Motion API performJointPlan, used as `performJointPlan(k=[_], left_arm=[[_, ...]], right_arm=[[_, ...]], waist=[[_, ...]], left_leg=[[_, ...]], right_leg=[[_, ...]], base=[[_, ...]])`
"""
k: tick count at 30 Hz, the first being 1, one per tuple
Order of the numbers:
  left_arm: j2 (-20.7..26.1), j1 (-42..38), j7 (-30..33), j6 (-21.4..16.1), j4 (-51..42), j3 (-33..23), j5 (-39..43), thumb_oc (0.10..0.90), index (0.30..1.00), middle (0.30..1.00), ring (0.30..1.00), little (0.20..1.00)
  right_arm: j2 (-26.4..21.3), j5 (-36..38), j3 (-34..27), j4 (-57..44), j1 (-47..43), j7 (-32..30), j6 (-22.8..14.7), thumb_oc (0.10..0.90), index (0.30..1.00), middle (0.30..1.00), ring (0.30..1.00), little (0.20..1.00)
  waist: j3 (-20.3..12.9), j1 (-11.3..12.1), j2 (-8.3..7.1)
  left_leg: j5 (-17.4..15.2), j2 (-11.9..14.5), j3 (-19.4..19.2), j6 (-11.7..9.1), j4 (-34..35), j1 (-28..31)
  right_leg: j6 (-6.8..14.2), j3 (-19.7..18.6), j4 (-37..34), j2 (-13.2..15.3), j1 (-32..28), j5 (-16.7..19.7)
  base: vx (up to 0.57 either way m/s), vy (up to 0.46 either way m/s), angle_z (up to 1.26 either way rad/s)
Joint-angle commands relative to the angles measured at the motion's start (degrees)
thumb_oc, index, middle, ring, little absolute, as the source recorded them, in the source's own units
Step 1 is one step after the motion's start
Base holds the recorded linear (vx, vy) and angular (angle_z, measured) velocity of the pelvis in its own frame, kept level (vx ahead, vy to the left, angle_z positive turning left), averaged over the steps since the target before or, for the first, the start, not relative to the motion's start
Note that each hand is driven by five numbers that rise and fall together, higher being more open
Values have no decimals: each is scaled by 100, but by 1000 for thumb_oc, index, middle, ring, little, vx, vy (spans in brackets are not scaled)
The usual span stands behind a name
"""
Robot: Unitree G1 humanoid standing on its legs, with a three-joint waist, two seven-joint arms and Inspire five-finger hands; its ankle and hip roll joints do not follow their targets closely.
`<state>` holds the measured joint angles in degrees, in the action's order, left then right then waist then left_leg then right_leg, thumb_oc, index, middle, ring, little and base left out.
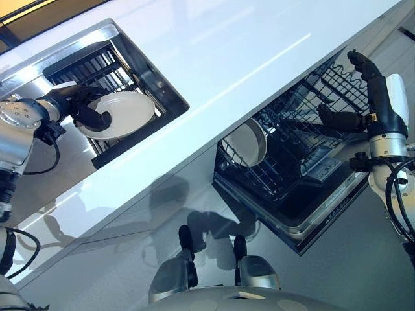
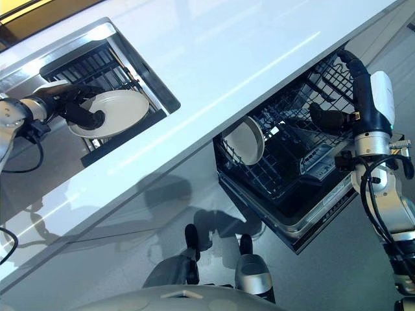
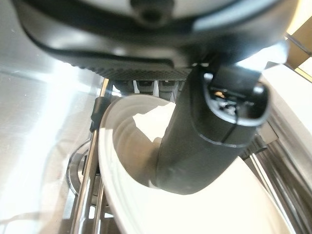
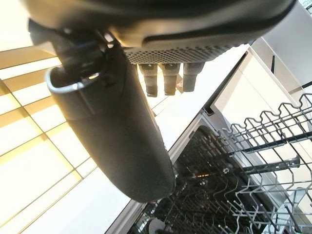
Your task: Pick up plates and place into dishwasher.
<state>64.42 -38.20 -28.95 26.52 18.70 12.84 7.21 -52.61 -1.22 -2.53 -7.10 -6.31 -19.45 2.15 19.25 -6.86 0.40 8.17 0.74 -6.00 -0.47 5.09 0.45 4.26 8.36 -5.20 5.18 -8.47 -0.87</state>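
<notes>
Plates are the job, and the sink (image 1: 150, 83), sunk into the white countertop (image 1: 246, 52), is the landmark to read everything from. Inside the sink sits a dark slatted rack (image 1: 91, 65), and on it lies a white plate (image 1: 126, 113), tilted up a little on the side nearest the left hand (image 1: 87, 110). That hand reaches into the sink from the robot's left and is still open at the plate's near rim: the thumb (image 3: 204, 141) lies across the plate's upper face, and the fingers seem to pass under the rim, ready to pinch it between them, probably to lift it clear of the rack.

Well away from the sink, below the countertop's front edge on the robot's right, the dishwasher (image 1: 305, 220) stands open with its wire basket (image 1: 285, 162) pulled out. One white plate already loaded (image 1: 249, 142) stands on edge at the basket end nearest the sink, held upright by the wire prongs.

The right hand (image 1: 353, 116) hovers over the basket's far end, away from the sink, holding nothing; in its wrist view the fingers (image 4: 165, 78) hang relaxed and the thumb (image 4: 117, 131) sticks out straight, likely waiting to receive or steady the next plate
</notes>
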Motion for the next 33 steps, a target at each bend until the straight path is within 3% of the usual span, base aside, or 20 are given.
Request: performJointPlan(k=[1, 3, 4, 5, 6, 7, 13, 25, 33], left_arm=[[-65, 574, -529, 81, -205, -244, -33, 800, 900, 900, 900, 900], [-79, 665, -519, 74, -271, -298, -37, 800, 900, 900, 900, 900], [-80, 703, -499, 33, -291, -328, 5, 443, 594, 594, 594, 543], [-83, 717, -481, 20, -312, -347, 15, 385, 545, 545, 545, 485], [-91, 741, -445, -27, -317, -367, 32, 158, 349, 349, 349, 258], [-123, 750, -434, -68, -319, -396, 26, 100, 300, 300, 300, 200], [-130, 842, -178, -246, -410, -553, 48, 100, 300, 300, 300, 200], [41, 728, 1002, -898, -273, -933, 427, 100, 300, 300, 300, 200], [106, 701, 1265, -1130, -121, -1001, 559, 100, 300, 300, 300, 200]], right_arm=[[-293, -160, -603, -263, 7, -262, -445, 800, 900, 900, 900, 900], [-286, -173, -617, -256, 26, -276, -460, 800, 900, 900, 900, 900], [-300, -158, -626, -260, 21, -255, -440, 800, 900, 900, 900, 900], [-305, -159, -634, -265, 21, -243, -432, 800, 900, 900, 900, 900], [-322, -151, -638, -259, 11, -230, -414, 800, 900, 900, 900, 900], [-314, -162, -632, -247, -2, -226, -405, 800, 900, 900, 900, 900], [-329, -237, -638, -246, -10, -224, -369, 800, 900, 900, 900, 900], [-399, -171, -679, -232, -11, -64, -398, 800, 900, 900, 900, 900], [-486, -117, -688, -193, -17, -4, -477, 800, 900, 900, 900, 900]], waist=[[-845, 205, -46], [-862, 217, -44], [-874, 223, -45], [-877, 226, -43], [-884, 233, -45], [-892, 235, -47], [-915, 251, -54], [-974, 224, -32], [-992, 194, -31]], left_leg=[[-753, -225, -56, -84, -9, 493], [-754, -224, -45, -83, -9, 495], [-755, -216, -48, -86, -9, 497], [-755, -214, -46, -87, -9, 498], [-750, -209, -44, -92, -9, 500], [-753, -209, -38, -92, -9, 503], [-753, -203, -27, -98, -9, 504], [-818, -182, -41, -125, -9, 542], [-774, -192, -61, -113, -9, 523]], right_leg=[[360, 48, 40, -127, 445, 529], [357, 55, 39, -132, 439, 524], [354, 59, 36, -132, 430, 512], [352, 63, 35, -133, 427, 509], [350, 68, 34, -133, 421, 507], [345, 71, 31, -137, 415, 502], [334, 81, 23, -141, 401, 490], [325, 72, 22, -150, 367, 424], [307, 45, 20, -144, 392, 466]], base=[[0, 0, 0], [0, 0, 0], [0, 0, 0], [0, 0, 0], [-1, -11, 3], [-1, -12, 3], [0, 0, 0], [8, 4, 0], [-3, 6, 0]])
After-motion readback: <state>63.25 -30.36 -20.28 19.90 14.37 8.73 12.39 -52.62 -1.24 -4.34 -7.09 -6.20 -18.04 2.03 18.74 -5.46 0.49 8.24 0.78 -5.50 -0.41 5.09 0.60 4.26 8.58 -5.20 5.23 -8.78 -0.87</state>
